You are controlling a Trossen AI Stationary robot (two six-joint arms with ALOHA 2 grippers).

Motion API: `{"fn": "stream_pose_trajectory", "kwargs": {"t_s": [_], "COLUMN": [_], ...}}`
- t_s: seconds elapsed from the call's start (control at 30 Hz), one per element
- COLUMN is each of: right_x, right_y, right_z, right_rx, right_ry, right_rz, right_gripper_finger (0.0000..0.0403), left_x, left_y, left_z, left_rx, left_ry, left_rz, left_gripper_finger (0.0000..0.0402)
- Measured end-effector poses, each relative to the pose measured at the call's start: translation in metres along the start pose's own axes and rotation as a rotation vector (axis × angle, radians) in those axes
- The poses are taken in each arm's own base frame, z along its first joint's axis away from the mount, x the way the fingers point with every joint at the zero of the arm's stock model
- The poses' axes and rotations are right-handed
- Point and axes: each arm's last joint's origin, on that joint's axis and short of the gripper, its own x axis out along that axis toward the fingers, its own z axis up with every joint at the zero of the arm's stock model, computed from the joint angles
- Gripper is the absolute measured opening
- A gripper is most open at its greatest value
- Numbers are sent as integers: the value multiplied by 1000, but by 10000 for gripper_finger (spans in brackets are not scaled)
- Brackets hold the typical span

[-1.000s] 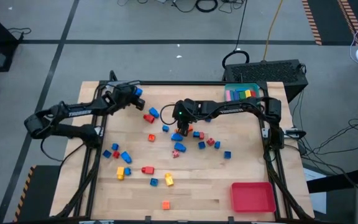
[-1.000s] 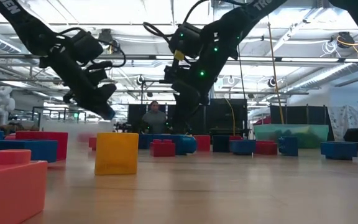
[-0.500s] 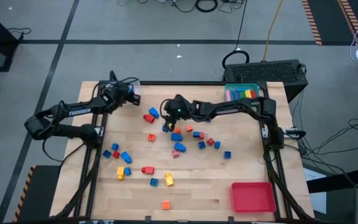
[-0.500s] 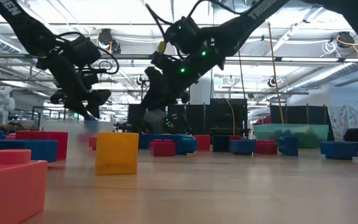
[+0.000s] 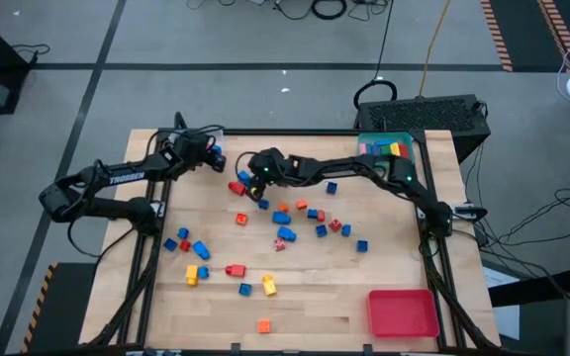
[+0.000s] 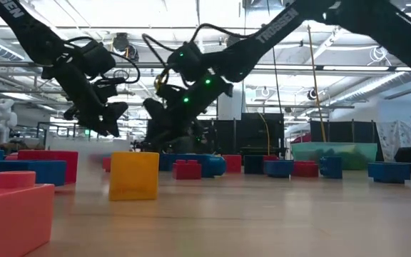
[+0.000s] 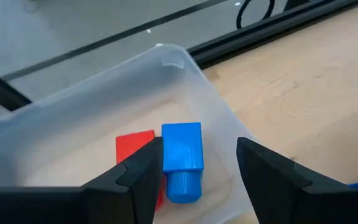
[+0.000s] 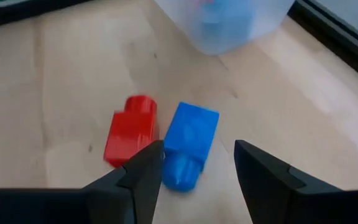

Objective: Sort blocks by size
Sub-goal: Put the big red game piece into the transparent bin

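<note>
My left gripper [image 7: 201, 149] hangs open over the clear tray [image 7: 185, 74] at the table's far left corner. A blue block [image 7: 182, 152] and a red block [image 7: 135, 146] lie flat on the tray's floor below its fingers. My right gripper [image 8: 199, 149] is open and slants down over a blue block [image 8: 191, 140] that lies on the table beside a red block [image 8: 129, 130], just right of the clear tray [image 8: 229, 25]. Its fingers are still above and short of that blue block and touch nothing. From above, the left gripper [image 5: 209, 153] and right gripper [image 5: 248, 178] are close together.
Several loose blocks [image 5: 285, 213] lie scattered over the middle and near left of the table. A teal tray [image 5: 389, 146] holding coloured blocks sits at the far right, and a red tray [image 5: 402, 312] at the near right. A yellow block [image 6: 134, 175] stands near the low camera.
My left gripper has let go of a blue block, which has dropped into the clear tray. My right gripper has moved toward the table's far left, from the middle cluster to the blue and red blocks beside the clear tray.
</note>
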Motion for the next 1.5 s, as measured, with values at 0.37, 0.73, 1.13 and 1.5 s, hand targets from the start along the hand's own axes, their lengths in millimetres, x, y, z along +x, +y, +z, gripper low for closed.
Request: {"fn": "stream_pose_trajectory", "kwargs": {"t_s": [0.37, 0.73, 1.13, 1.5], "right_x": [44, 41, 17, 15], "right_y": [1, 2, 45, 33], "right_z": [6, 6, 1, 16], "right_rx": [45, 21, -97, -55], "right_ry": [93, 161, 283, 175], "right_rz": [8, -38, 123, -23], "right_gripper_finger": [257, 243, 240, 240], "left_x": [0, 0, 0, -1], "left_y": [-3, -3, -3, -5], "left_z": [1, 0, 0, 0], "left_rx": [27, 40, 62, 53], "left_ry": [-2, 7, 16, 18], "left_rz": [-105, -107, -117, -156], "left_gripper_finger": [205, 206, 206, 206]}}
